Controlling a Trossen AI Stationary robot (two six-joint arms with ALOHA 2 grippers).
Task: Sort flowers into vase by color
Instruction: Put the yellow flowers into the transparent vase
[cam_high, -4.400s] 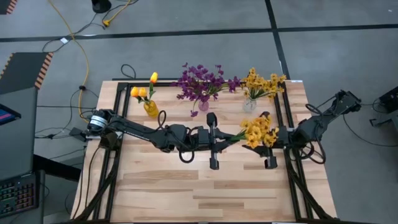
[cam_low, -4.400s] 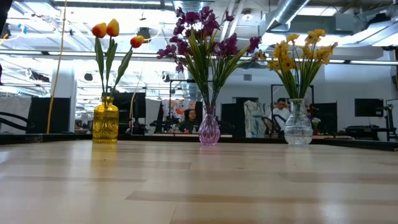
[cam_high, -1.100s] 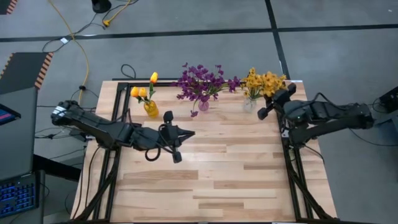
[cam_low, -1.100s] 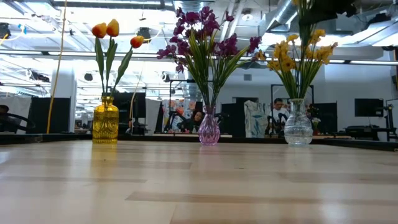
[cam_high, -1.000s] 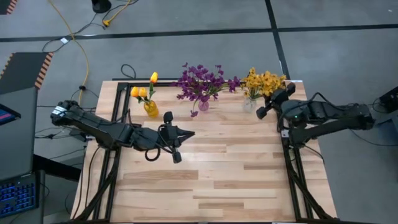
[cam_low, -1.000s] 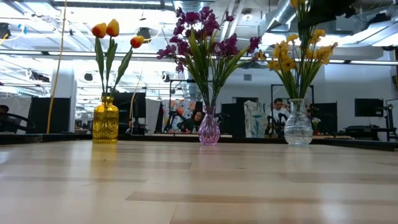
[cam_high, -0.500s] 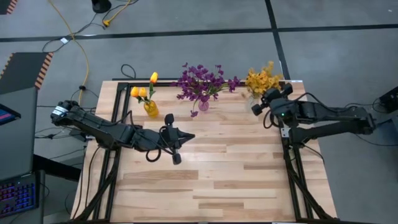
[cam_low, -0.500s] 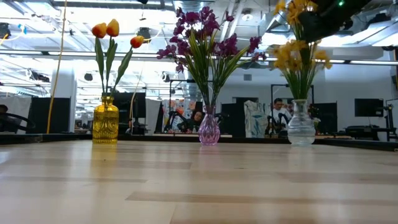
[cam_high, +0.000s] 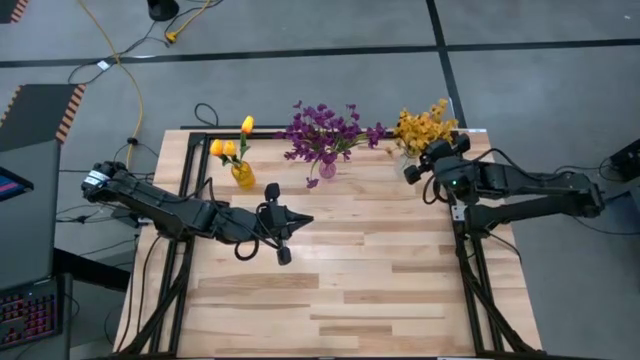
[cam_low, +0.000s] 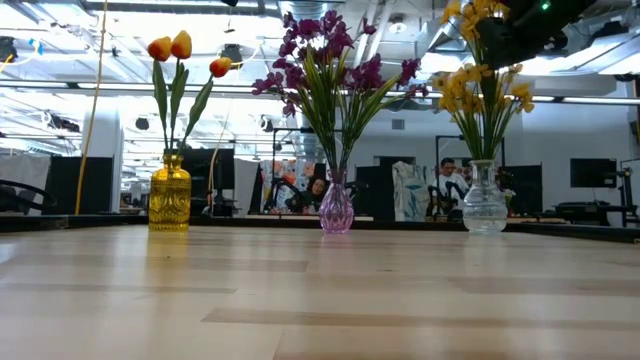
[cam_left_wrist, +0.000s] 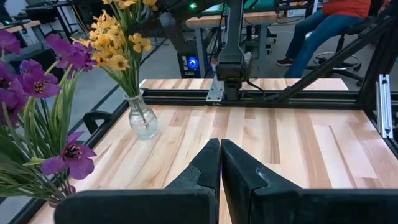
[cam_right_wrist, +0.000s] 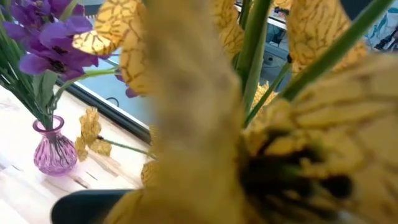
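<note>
Two grippers show over the wooden table (cam_high: 330, 290): the left gripper (cam_high: 281, 232) hovers nearest, above the table's middle, its fingers (cam_left_wrist: 211, 165) pressed together on nothing. Farther back, the right gripper (cam_high: 432, 160) sits among the yellow flowers (cam_high: 422, 127) above the clear vase (cam_low: 485, 200); whether its fingers grip a stem cannot be told. Along the far edge stand the purple flowers (cam_high: 325, 132) in the pink vase (cam_low: 336, 205) and the tulips (cam_low: 172, 48) in the yellow vase (cam_low: 169, 192)

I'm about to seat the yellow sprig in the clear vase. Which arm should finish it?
Right. The right gripper is already at the clear vase, among the yellow flowers. The left gripper waits mid-table, fingers shut and holding nothing, well away from that vase.
</note>
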